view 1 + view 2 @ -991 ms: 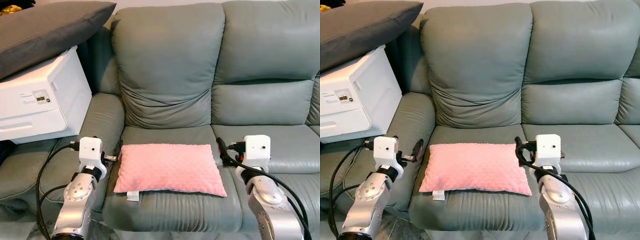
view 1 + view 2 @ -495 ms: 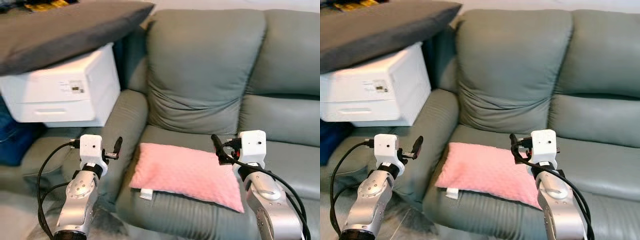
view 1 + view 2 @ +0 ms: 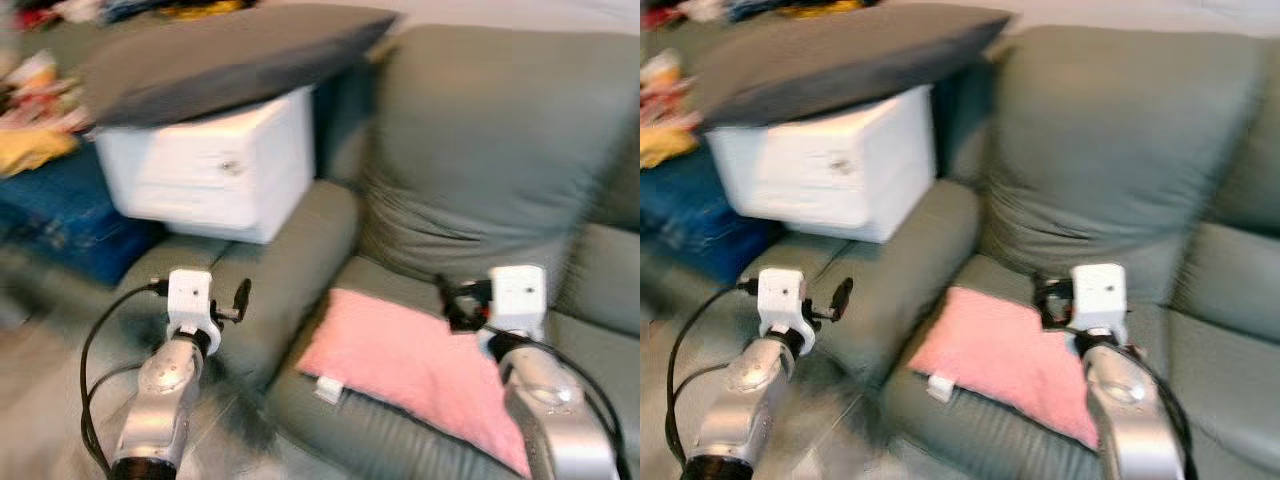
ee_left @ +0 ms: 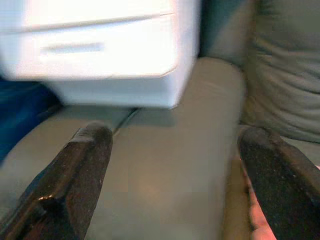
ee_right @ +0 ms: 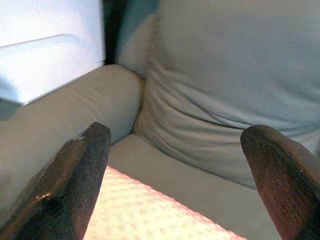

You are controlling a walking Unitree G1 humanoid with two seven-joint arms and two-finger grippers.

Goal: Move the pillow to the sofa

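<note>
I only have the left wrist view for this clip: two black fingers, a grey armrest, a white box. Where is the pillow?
Observer: The pink pillow lies flat on the sofa seat, just right of the armrest.
Reviewer: Is either gripper holding it?
Observer: No. The right gripper hangs open above the pillow's near edge, with nothing between its fingers.
Reviewer: And the left one?
Observer: The left gripper is open too, over the armrest and apart from the pillow.
Reviewer: What sits on that white box?
Observer: A large dark grey cushion lies across the top of the white box. The head views are blurred, so finer detail is unclear.
</note>
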